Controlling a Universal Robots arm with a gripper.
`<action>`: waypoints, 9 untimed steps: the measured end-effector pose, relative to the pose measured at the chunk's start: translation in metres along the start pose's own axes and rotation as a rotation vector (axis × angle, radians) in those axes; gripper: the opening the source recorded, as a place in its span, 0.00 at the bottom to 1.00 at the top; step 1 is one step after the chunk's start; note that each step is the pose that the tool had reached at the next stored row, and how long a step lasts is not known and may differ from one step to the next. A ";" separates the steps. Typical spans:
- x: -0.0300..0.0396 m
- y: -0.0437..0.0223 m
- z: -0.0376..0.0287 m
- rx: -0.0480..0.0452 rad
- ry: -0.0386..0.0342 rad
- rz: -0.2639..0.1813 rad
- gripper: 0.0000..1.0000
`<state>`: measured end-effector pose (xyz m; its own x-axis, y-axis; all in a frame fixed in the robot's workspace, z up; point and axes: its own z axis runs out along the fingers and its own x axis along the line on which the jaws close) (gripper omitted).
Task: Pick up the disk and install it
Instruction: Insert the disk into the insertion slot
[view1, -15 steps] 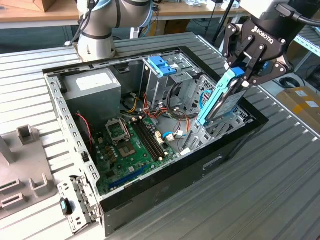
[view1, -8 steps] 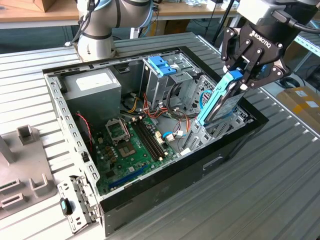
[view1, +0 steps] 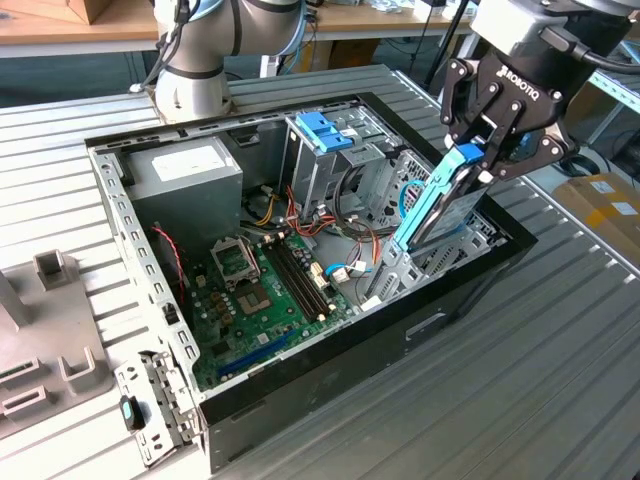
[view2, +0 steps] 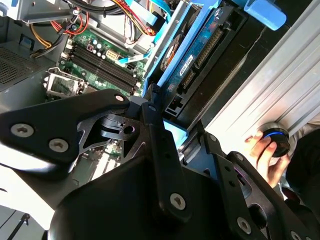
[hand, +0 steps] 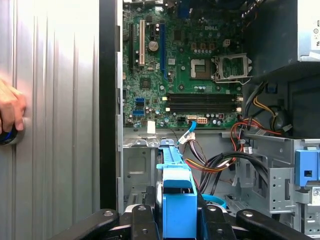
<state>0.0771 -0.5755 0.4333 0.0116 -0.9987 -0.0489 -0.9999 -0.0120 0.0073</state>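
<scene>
My gripper (view1: 481, 150) is shut on the top end of the disk (view1: 440, 208), a silver drive in a blue carrier frame. The disk stands tilted on edge. Its lower end sits in the metal bay (view1: 400, 265) at the open computer case's (view1: 130, 235) side, on the exterior view's right. In the first wrist view the blue frame (hand: 178, 197) runs between my two black fingers (hand: 144, 222), above the bay. The second wrist view shows the disk's (view2: 196, 60) circuit side next to the case wall.
Inside the case lie a green motherboard (view1: 270, 290), a grey power-supply box (view1: 190, 172) and a tall drive cage with a blue clip (view1: 322, 130), with cables between them. A person's hand (hand: 10, 107) holds a round blue-black object on the ribbed metal table (view1: 520, 400). Grey fixtures (view1: 50, 330) stand at the exterior view's left.
</scene>
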 end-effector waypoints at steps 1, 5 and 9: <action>0.0000 0.0000 0.0004 0.0000 -0.0001 0.000 0.37; 0.0001 0.0000 0.0026 0.0000 -0.0001 0.000 0.37; 0.0002 0.0000 0.0039 0.0000 0.0000 0.000 0.37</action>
<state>0.0771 -0.5756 0.4294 0.0116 -0.9987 -0.0490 -0.9999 -0.0120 0.0073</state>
